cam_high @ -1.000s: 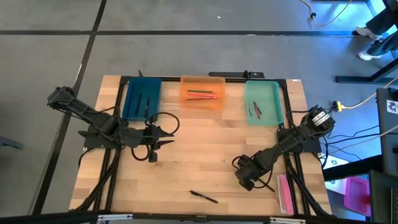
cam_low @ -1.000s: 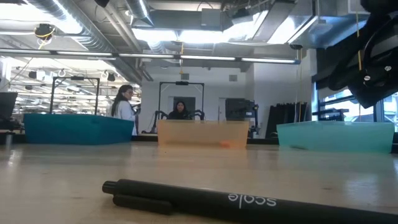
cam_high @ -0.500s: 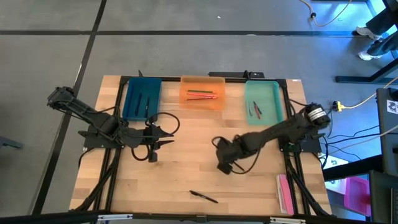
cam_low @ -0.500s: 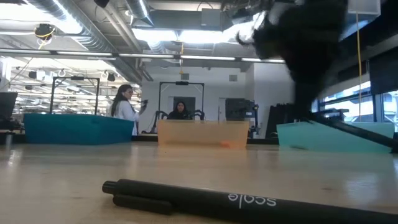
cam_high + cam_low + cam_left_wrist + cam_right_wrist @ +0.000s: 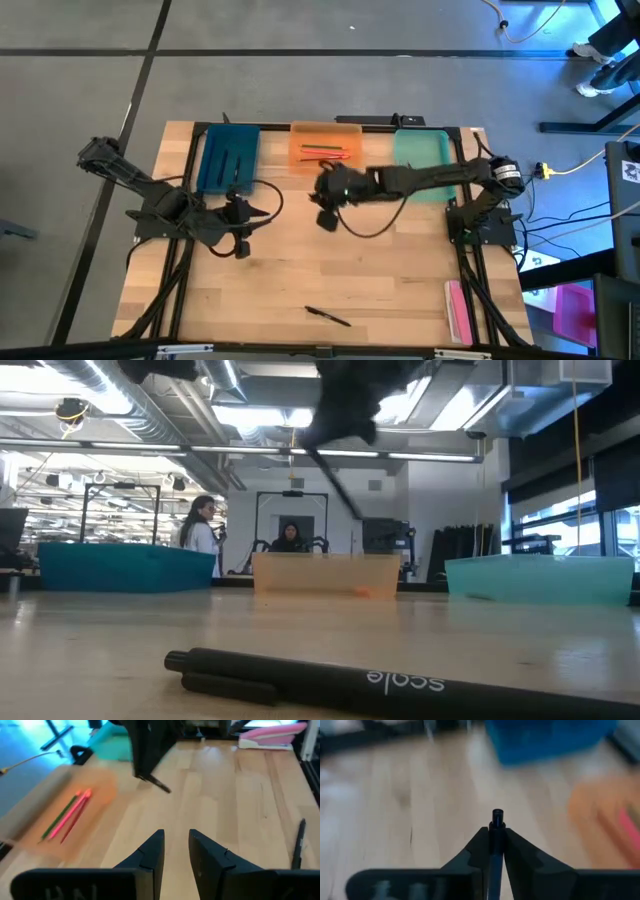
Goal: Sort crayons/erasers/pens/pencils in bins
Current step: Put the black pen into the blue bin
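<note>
Three bins sit in a row along the table's far edge in the high view: the teal-blue bin toward the far left corner, the orange bin in the middle, the mint bin toward the far right corner. Dark sticks lie in the teal-blue one, red and green sticks in the orange one, a couple of thin ones in the mint. The right gripper reaches across from the right side and hangs just in front of the orange bin's near edge. The left gripper waits near the left side, in front of the teal-blue bin. A black pen lies alone close to the near edge, with bare wood all round it, and a pink object rests by the near right corner.

From the low view, that pen fills the foreground, lying flat, well apart from the bins' near walls. The right gripper hangs high above the table with a thin dark stick slanting down from it. Two people stand far back in the room.

The left wrist view shows its own fingers a little apart with nothing between them, over open wood.

The right wrist view shows its fingers pinched narrow on a dark pen, whose end sticks out past them.
</note>
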Action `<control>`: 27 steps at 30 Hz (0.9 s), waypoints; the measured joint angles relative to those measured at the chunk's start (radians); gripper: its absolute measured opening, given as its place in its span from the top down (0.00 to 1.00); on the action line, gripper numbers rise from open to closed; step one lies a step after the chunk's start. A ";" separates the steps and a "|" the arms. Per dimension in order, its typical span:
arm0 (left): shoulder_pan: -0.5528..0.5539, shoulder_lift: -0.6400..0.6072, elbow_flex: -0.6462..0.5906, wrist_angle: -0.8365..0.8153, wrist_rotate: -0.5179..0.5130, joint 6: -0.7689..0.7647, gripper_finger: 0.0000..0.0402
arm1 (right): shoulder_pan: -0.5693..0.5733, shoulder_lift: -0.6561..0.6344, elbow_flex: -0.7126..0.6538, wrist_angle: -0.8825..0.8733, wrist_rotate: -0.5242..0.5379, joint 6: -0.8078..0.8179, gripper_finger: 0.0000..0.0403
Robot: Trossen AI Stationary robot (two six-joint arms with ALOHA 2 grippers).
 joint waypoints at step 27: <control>0.051 -0.104 0.000 -0.069 -0.259 -0.146 0.80 | -0.275 0.058 0.001 0.741 -0.456 -0.231 0.87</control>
